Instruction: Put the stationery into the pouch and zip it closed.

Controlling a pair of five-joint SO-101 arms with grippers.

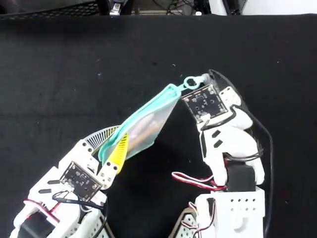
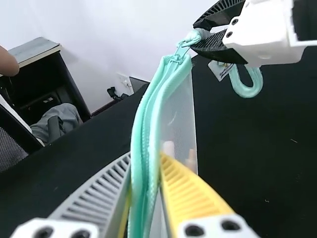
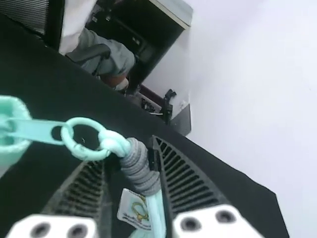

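Observation:
A clear pouch [image 1: 143,126] with a mint-green zipper edge [image 2: 153,129] hangs in the air between the two arms, with pale stationery [image 2: 168,147] showing through its wall. My left gripper [image 1: 114,148], with one yellow and one grey finger, is shut on the pouch's lower end [image 2: 148,198]. My right gripper [image 1: 200,82] is shut on the grey-wrapped mint cord [image 3: 136,166] that joins the ring [image 3: 81,139] on the zipper pull [image 3: 34,130], at the pouch's upper end. The zipper looks closed along its length.
A black cloth [image 1: 74,64] covers the table. The right arm's white body [image 1: 233,163] and its cables stand at the front right. Beyond the table's far edge are a white wall and dark furniture [image 2: 39,84].

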